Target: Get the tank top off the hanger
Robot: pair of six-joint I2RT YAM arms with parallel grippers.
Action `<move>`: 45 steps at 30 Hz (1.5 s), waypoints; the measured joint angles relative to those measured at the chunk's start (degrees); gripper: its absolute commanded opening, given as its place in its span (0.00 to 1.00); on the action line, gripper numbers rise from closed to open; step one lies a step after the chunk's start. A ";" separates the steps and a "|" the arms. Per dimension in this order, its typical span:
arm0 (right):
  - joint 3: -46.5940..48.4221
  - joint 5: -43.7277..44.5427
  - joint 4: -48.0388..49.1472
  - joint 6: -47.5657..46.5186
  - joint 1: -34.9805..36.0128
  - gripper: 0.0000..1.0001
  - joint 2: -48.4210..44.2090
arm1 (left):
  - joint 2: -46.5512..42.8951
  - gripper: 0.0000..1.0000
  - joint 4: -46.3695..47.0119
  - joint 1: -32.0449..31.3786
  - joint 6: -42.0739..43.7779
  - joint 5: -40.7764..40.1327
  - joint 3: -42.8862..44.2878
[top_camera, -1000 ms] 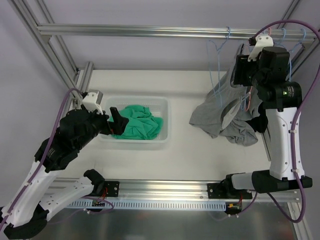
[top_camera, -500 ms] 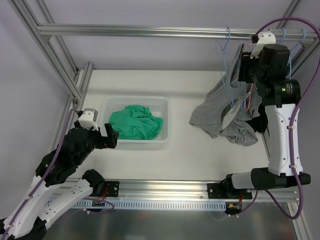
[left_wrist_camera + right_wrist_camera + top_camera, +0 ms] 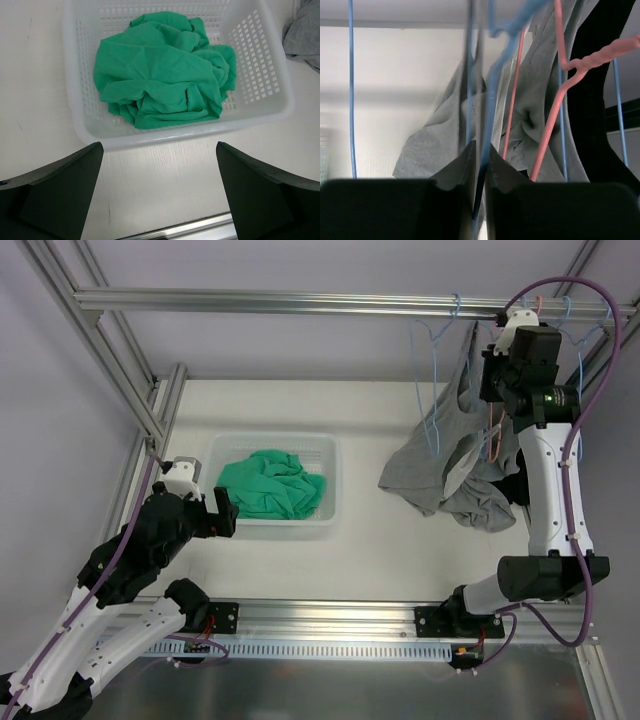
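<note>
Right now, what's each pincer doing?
Left pincer: open, empty.
Right pincer: shut on a blue hanger.

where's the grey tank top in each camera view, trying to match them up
top external: the grey tank top is right of centre, hanging beside the right arm.
left wrist: only a corner of it shows, at the top right edge.
right wrist: it fills the middle, behind the blue hanger.
shared landmark: the white table shows in all three.

A robotics lab: aluminium frame (image 3: 300, 302) around white table (image 3: 370, 540).
</note>
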 measured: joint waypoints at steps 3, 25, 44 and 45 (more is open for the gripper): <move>-1.77 -0.13 1.99 0.74 -0.11 0.00 -0.28 | -0.04 0.99 0.00 0.00 0.00 0.00 -0.07; -7.61 -8.76 8.41 5.75 -0.11 0.00 -17.49 | 0.07 0.99 0.00 0.00 0.00 0.04 -0.37; -20.90 -7.89 -8.20 9.49 -0.11 0.00 -46.73 | 14.84 0.99 8.50 0.00 -1.77 27.26 16.31; -20.74 -6.88 -9.66 9.64 -0.11 0.00 -49.05 | 16.11 0.99 10.69 -0.04 -2.16 30.62 17.92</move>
